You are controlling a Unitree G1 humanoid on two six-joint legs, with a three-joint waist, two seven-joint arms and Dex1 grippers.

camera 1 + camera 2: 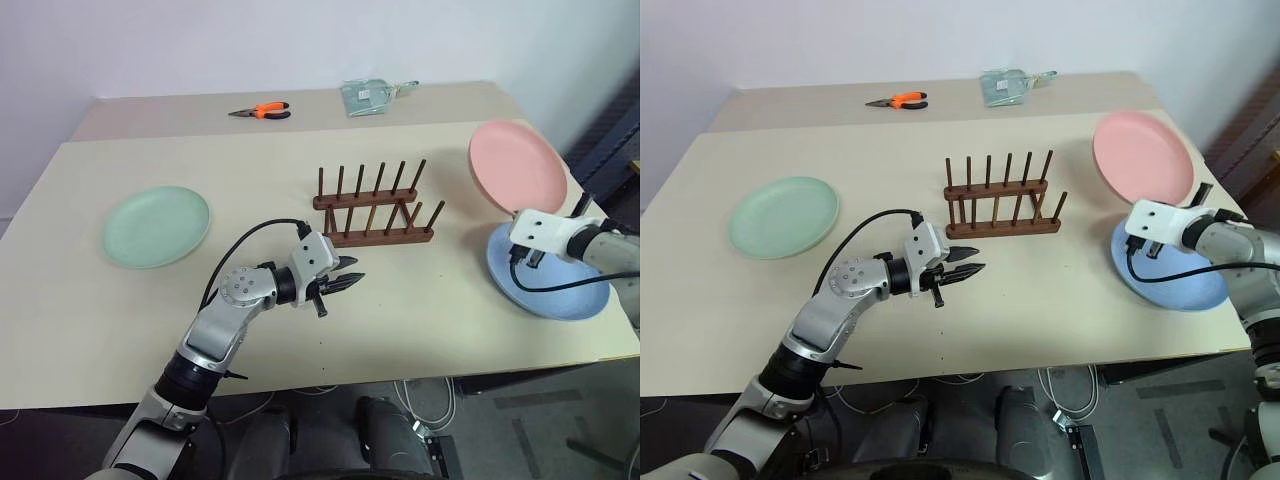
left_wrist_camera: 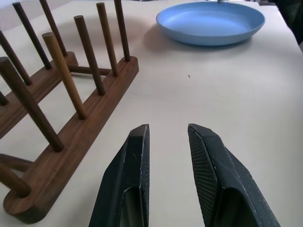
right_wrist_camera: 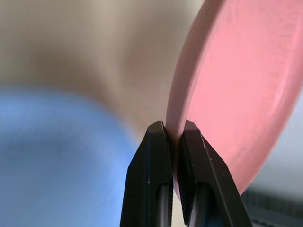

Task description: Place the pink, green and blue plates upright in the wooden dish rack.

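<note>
The wooden dish rack (image 1: 372, 205) stands mid-table with every slot between its pegs bare, open to entry from above. At its 3 o'clock the pink plate (image 1: 518, 166), tilted up and pinched at its rim by the right gripper (image 3: 173, 137), hangs over the blue plate (image 1: 546, 275); bare table lies between. At 7 o'clock the left gripper (image 1: 349, 280) hovers near the rack's front bar. The green plate (image 1: 157, 226) lies well apart at 9 o'clock, with open table between.
</note>
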